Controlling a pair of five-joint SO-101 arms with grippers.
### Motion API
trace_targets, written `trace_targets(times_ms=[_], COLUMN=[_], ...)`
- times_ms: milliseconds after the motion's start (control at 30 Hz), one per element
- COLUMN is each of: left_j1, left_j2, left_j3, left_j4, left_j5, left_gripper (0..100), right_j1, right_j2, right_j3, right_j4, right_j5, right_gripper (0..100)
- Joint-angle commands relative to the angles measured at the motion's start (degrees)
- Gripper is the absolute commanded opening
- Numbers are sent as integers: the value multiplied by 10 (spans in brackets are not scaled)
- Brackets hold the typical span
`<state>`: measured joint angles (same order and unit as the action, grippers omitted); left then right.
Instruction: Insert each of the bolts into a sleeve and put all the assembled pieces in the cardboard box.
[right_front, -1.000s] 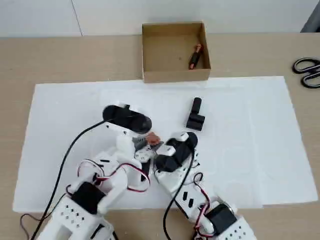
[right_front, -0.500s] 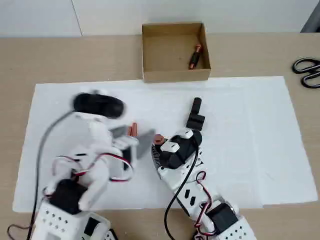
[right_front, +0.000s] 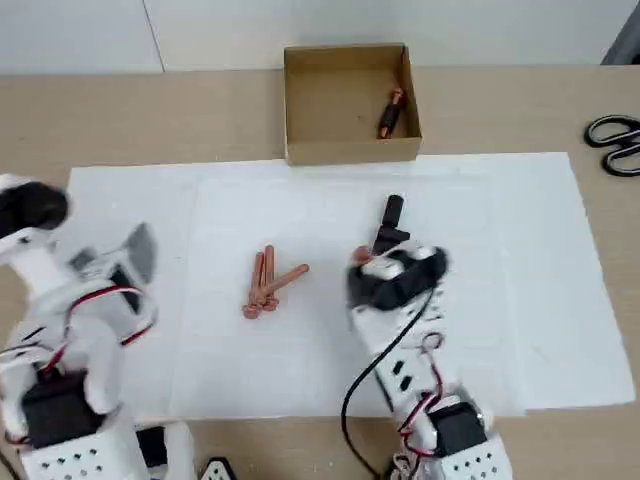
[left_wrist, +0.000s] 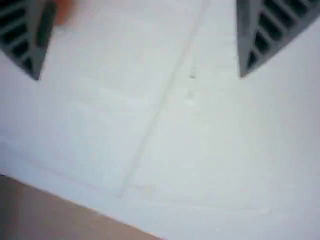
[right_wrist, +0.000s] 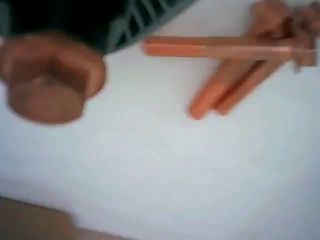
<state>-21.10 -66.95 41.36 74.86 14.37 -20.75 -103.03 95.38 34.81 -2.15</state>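
Three orange bolts (right_front: 270, 282) lie bunched on the white paper (right_front: 520, 300), also seen as bolts (right_wrist: 240, 65) from the right wrist. My right gripper (right_front: 366, 260) is shut on a black sleeve with another bolt (right_wrist: 50, 82) in it, just in front of the other black sleeves (right_front: 391, 222), which it partly hides. My left gripper (right_front: 112, 256) stands open at the paper's left edge, far from the bolts; its grey fingers (left_wrist: 260, 35) hold nothing over bare paper. The cardboard box (right_front: 300, 100) at the back holds one assembled piece (right_front: 389, 113).
Scissors (right_front: 615, 143) lie on the wooden table at the far right. The paper's right edge and the stretch between the bolts and the box are bare.
My left arm swung away to the left with its gripper open, leaving the bolts on the paper. My right arm carried one sleeve with a bolt in it rightward and back, up to the other sleeves.
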Motion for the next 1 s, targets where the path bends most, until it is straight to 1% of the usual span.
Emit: trace_targets(times_ms=[0, 67, 133, 267, 433, 633, 700, 800, 967], left_j1=[-26, -10, -1, 6, 5, 6, 4, 4, 4], left_j2=[-5, -4, -3, -3, -5, -5, -5, -5, -6], left_j3=[7, 10, 10, 21, 37, -24, -29, -30, -30], left_j4=[3, -4, -7, -9, 0, 60, 81, 112, 135], left_j5=[-111, -127, -127, -127, -127, -142, -161, -190, -194], left_gripper=[245, 245, 245, 244, 244, 244, 244, 243, 243], right_j1=[128, 165, 180, 182, 175, 138, 130, 118, 103], right_j2=[2, 30, 88, 267, 538, 861, 959, 1098, 1284], right_j3=[-84, -147, -212, -353, -535, -727, -795, -899, -1060], right_j4=[-2, 35, 61, 37, -73, -249, -291, -327, -349], right_j5=[55, 64, 63, 39, 33, 35, 35, 35, 35], right_gripper=[3, 3, 3, 3, 3, 3, 3, 3, 3])
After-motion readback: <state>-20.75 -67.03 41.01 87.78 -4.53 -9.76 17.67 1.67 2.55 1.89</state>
